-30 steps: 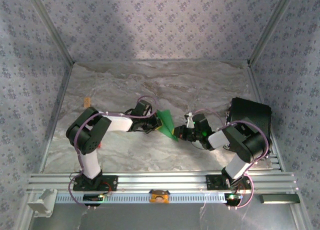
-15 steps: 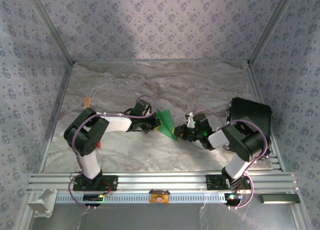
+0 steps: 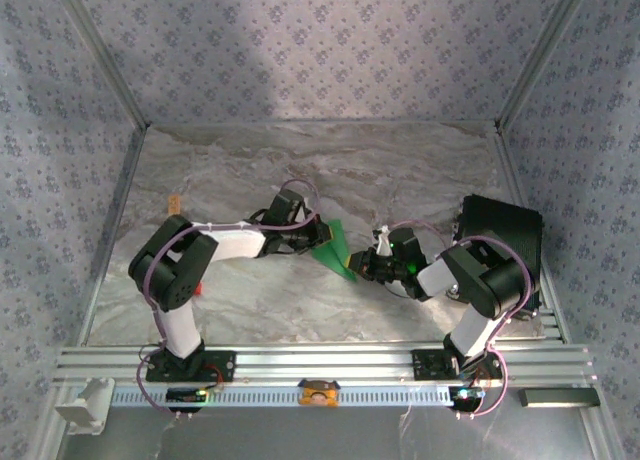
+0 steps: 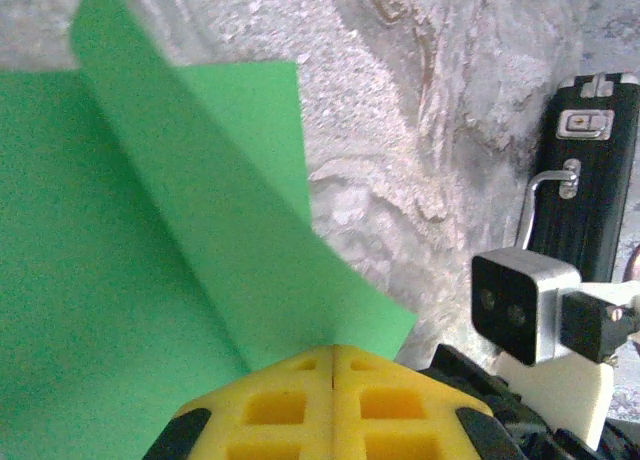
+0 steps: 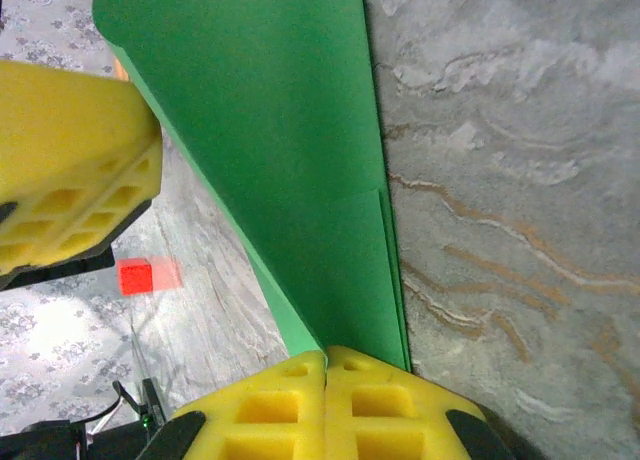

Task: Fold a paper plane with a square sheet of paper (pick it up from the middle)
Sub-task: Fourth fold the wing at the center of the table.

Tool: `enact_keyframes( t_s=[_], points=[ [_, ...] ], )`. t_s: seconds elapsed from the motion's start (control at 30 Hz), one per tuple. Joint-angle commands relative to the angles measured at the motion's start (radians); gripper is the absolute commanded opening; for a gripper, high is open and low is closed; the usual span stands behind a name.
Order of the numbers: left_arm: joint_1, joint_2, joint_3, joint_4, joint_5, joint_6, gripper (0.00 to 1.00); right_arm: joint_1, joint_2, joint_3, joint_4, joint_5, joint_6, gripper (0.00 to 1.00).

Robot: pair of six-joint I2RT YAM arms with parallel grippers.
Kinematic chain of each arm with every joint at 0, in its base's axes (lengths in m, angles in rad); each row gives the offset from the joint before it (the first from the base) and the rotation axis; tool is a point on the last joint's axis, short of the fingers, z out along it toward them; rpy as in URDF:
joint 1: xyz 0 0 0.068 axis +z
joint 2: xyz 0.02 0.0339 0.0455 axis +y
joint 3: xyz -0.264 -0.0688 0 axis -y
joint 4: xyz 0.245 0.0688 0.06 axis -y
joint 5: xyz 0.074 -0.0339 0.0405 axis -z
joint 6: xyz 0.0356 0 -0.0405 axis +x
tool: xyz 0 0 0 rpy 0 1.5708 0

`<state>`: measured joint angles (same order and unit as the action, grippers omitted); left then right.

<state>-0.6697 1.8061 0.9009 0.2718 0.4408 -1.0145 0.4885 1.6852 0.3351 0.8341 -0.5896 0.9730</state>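
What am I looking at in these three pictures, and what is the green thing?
Two robot arms are bolted at the near edge of a marbled table. The overhead picture looks down on both. The other two come from a camera on each wrist: one looks past the left fingers, one past the right fingers, both yellow. Both pairs are shut, but only the right pair holds the partly folded sheet of green paper between the arms. A small red block lies on the table, and a black case sits at the right.
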Motion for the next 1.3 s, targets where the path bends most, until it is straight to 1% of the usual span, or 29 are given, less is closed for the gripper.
enact_keyframes(
  t_s=[0.0,0.1,0.2,0.67,1.27],
  points=[
    [-0.007,0.028,0.022,0.059,0.038,-0.002,0.03,-0.011,0.016,-0.024,-0.016,-0.015,0.022,0.0],
    [-0.007,0.053,0.037,0.052,0.047,0.001,0.03,-0.015,0.015,-0.026,-0.018,-0.015,0.022,0.0],
    [-0.007,0.078,0.041,0.08,0.059,-0.015,0.03,-0.019,0.021,-0.025,-0.018,-0.019,0.027,0.0],
    [-0.008,0.113,0.055,0.049,0.02,-0.015,0.03,-0.025,0.024,-0.011,-0.053,-0.027,0.03,0.0],
    [-0.008,0.151,0.071,0.024,0.005,-0.016,0.03,-0.029,0.025,-0.005,-0.081,-0.033,0.034,0.0]
  ],
)
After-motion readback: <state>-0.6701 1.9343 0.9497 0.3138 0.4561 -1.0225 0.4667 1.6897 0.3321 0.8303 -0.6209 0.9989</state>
